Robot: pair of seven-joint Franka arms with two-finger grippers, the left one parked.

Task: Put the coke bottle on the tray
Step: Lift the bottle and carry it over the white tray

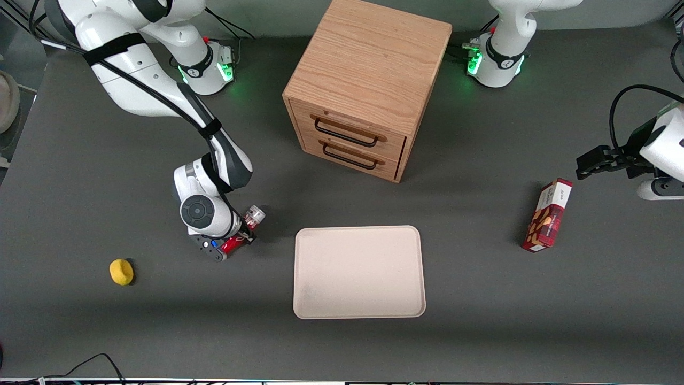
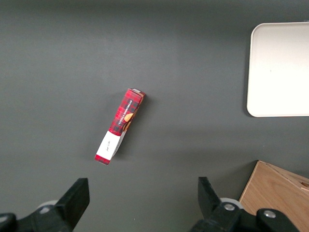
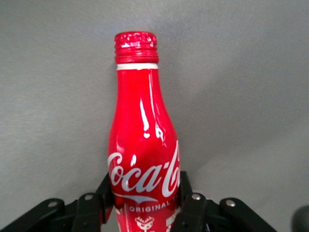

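The coke bottle (image 1: 251, 218) is red with white script, a silvery wide end and a red cap, and sits low over the dark table. In the right wrist view the bottle (image 3: 142, 140) fills the middle, its neck pointing away from the wrist. My right gripper (image 1: 235, 243) is shut on the bottle's body; its black fingers (image 3: 186, 191) press on both sides, so the gripper (image 3: 143, 193) holds it. The cream-beige tray (image 1: 358, 272) lies flat beside the bottle, toward the parked arm's end, with nothing on it. The tray (image 2: 280, 67) also shows in the left wrist view.
A wooden two-drawer cabinet (image 1: 363, 85) stands farther from the front camera than the tray. A red snack box (image 1: 548, 215) lies toward the parked arm's end. A small yellow object (image 1: 122, 271) lies toward the working arm's end.
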